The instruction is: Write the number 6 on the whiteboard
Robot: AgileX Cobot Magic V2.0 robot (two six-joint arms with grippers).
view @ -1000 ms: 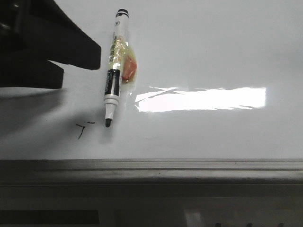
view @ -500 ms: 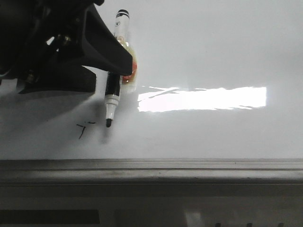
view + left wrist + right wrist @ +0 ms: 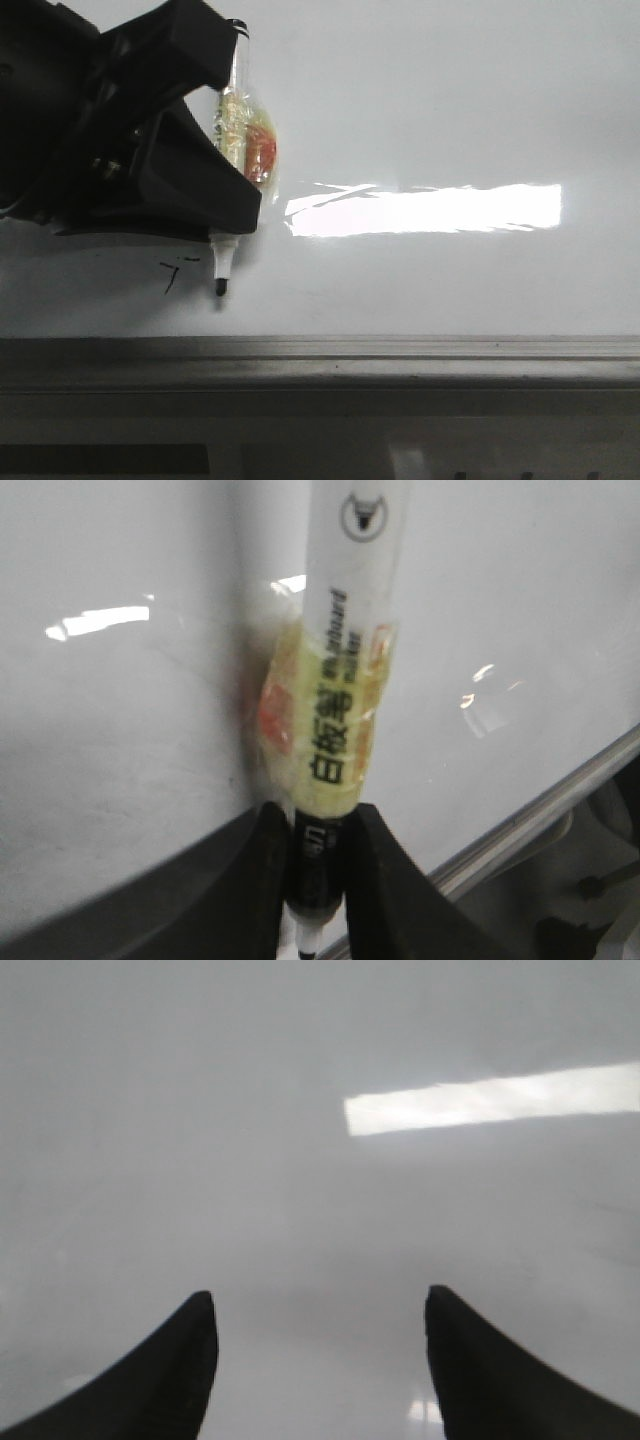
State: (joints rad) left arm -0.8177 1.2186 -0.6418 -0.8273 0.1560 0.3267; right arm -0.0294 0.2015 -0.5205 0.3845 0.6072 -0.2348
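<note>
The marker point(image 3: 345, 680) carries the clearest writing. In the left wrist view its white barrel shows a small black triangular logo near the far end, then the English words "whiteboard marker" printed along the barrel, partly blurred. Beside them run 3 large black Chinese characters, 白板笔. Lower down, on the black band between the fingers, there is small white lettering too blurred to read.

A wrap of clear yellowish tape point(image 3: 325, 740) goes around the middle of the barrel. It binds a small orange-red lump point(image 3: 262, 152) against the marker's side.

The left gripper point(image 3: 318, 880) is closed tight on the marker, its 2 black fingers point(image 3: 385, 880) pressing the black band from both sides, just below the tape. In the front view this gripper point(image 3: 215, 205) covers the lower barrel, and only the white neck and black tip point(image 3: 220, 287) stick out beneath it. The tip is at the surface of the whiteboard point(image 3: 450, 110), or just above it; I cannot tell which.

Just beside the tip sits a thin, broken scribble point(image 3: 175, 272) of short black strokes. It is the only mark on the board, so the number 6 is not yet written. A bright rectangular glare point(image 3: 425, 208) lies on the board to the right of the marker, and a grey metal edge strip point(image 3: 320, 350) runs along the near side.

The right gripper point(image 3: 320, 1360) hangs over bare board with its fingers spread wide apart, holding nothing.
</note>
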